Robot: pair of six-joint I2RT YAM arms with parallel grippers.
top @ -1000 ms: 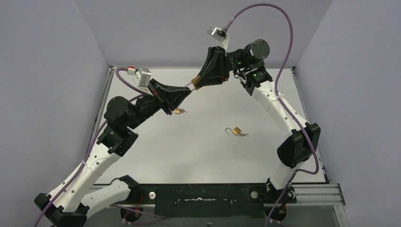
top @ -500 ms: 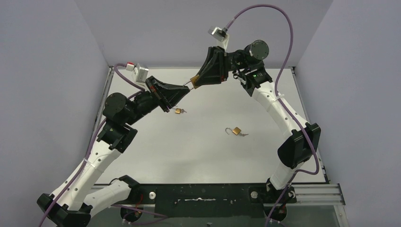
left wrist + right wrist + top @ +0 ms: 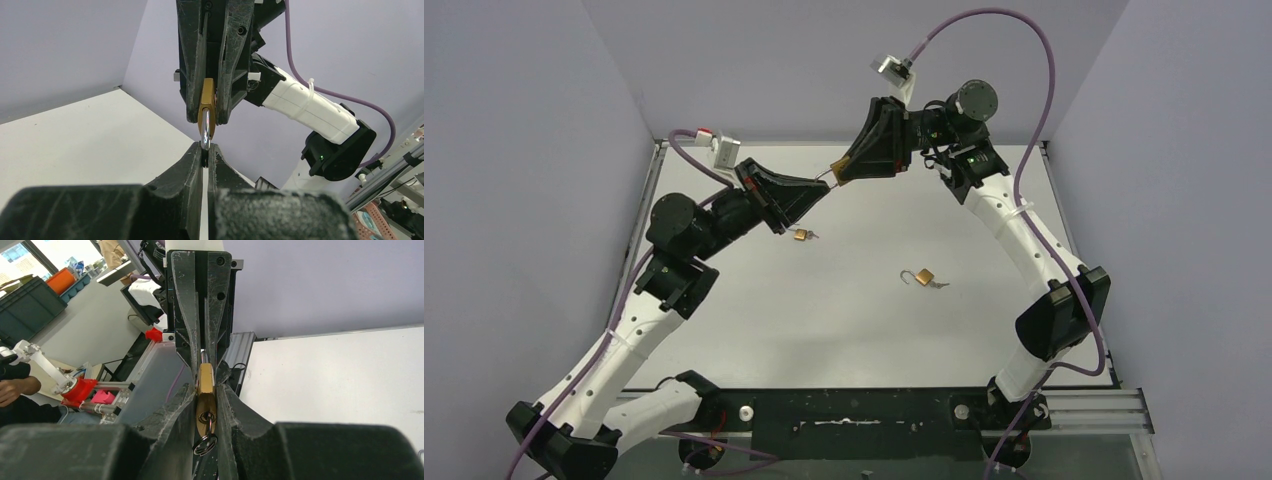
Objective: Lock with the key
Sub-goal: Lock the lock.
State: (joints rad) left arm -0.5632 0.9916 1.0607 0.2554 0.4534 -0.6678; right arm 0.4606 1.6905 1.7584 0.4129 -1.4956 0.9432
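My right gripper [image 3: 842, 172] is shut on the brass body of a padlock [image 3: 205, 392], held in the air above the far part of the table. A key with a ring [image 3: 205, 440] sits in the padlock's keyhole. My left gripper [image 3: 823, 188] is shut on the padlock's silver shackle [image 3: 205, 136], tip to tip with the right gripper. In the left wrist view the padlock [image 3: 206, 107] sits between the right gripper's fingers [image 3: 192, 60].
Two more brass padlocks lie on the white table [image 3: 844, 330]: one [image 3: 801, 235] under the left gripper, and one with an open shackle and a key [image 3: 923, 277] near the middle. Grey walls enclose the table on three sides.
Both arms have shifted slightly. The grippers stay joined on the padlock at almost the same spot.
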